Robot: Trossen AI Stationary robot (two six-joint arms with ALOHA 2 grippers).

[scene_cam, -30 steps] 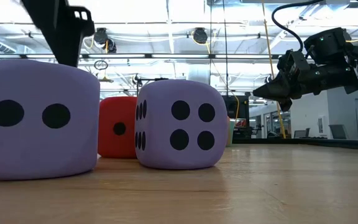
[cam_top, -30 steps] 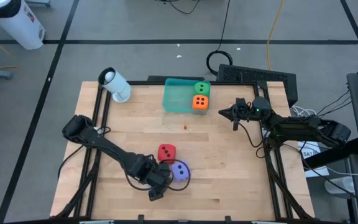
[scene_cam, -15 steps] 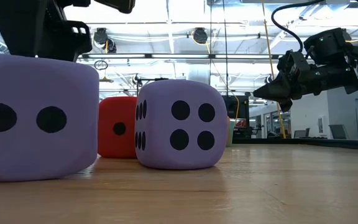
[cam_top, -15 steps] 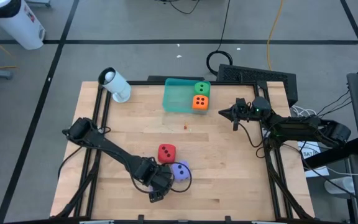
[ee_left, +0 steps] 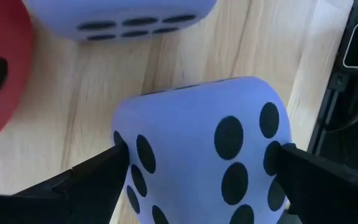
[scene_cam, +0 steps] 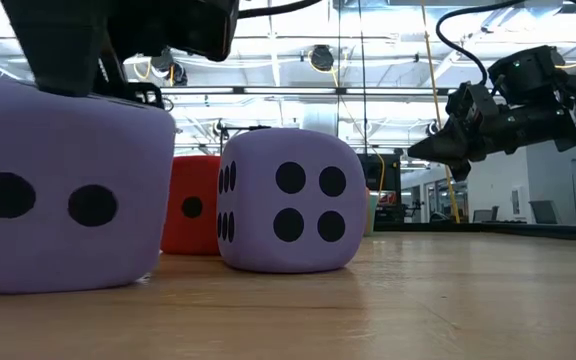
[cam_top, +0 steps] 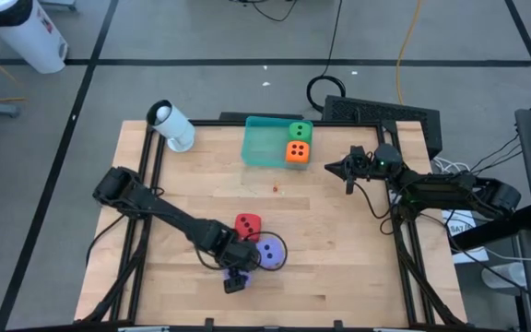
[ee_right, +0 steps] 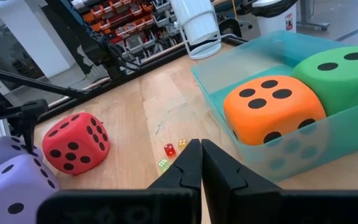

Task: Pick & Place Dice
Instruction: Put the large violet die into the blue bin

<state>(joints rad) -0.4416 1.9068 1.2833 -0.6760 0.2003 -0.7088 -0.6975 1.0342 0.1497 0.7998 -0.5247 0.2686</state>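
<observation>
A purple-blue die (scene_cam: 63,190) lies near the table's front edge, and my left gripper (cam_top: 234,275) is open around it from above. In the high view the gripper hides this die. A second purple-blue die (cam_top: 267,254) and a red die (cam_top: 247,226) rest on the table beside it. An orange die (cam_top: 296,152) and a green die (cam_top: 299,132) sit in the teal tray (cam_top: 261,146) at the far edge. My right gripper (cam_top: 344,168) is shut and empty, above the table to the right of the tray. My left gripper has the near purple-blue die between its two open fingers (ee_left: 98,174). The fingers come from above, pointing down. The die sits slightly tilted, its bottom at the table top (scene_cam: 28,285).
A white cylinder (cam_top: 171,124) lies at the table's far left corner. Three tiny dice (ee_right: 169,149) lie on the bare wood in the table's middle. A black frame (cam_top: 413,249) borders the table. Cables run along the right side.
My left gripper has gone down over the near purple-blue die. The die has tipped a little and shifted slightly toward the table's right edge. The other dice and my right gripper have stayed still.
</observation>
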